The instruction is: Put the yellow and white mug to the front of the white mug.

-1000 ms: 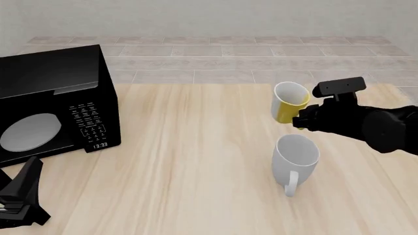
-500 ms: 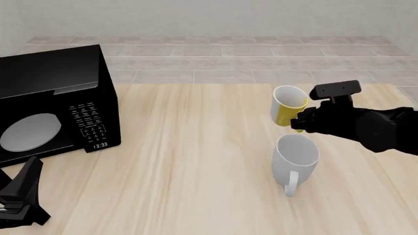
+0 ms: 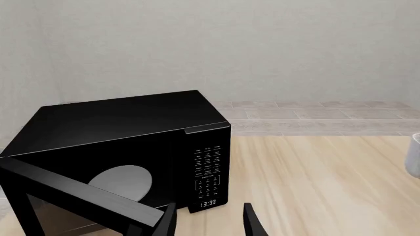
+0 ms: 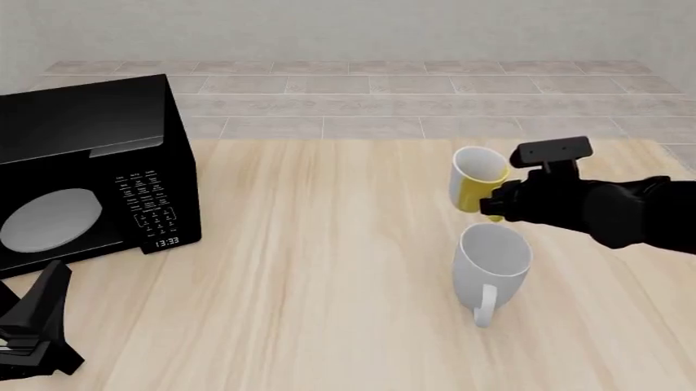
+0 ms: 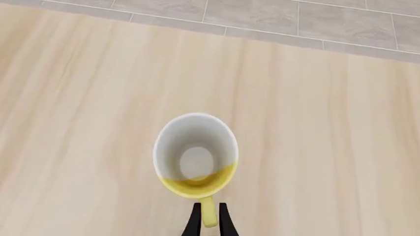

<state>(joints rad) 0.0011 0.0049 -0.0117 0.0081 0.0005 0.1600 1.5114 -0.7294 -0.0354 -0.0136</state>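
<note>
The right gripper (image 5: 208,219) is clamped on the handle of the yellow and white mug (image 4: 480,182), held behind the white mug (image 4: 493,263) near the table's (image 4: 326,244) right edge, open wood leftward toward the microwave (image 4: 87,171); left gripper (image 3: 208,221) parted, idle.

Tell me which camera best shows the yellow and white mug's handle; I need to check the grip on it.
The right wrist view: the handle sits between the right tool's fingers, with the yellow and white mug seen from above. In the front view the gripper hides part of the handle at the mug's right front. The left wrist view does not show this mug.
</note>
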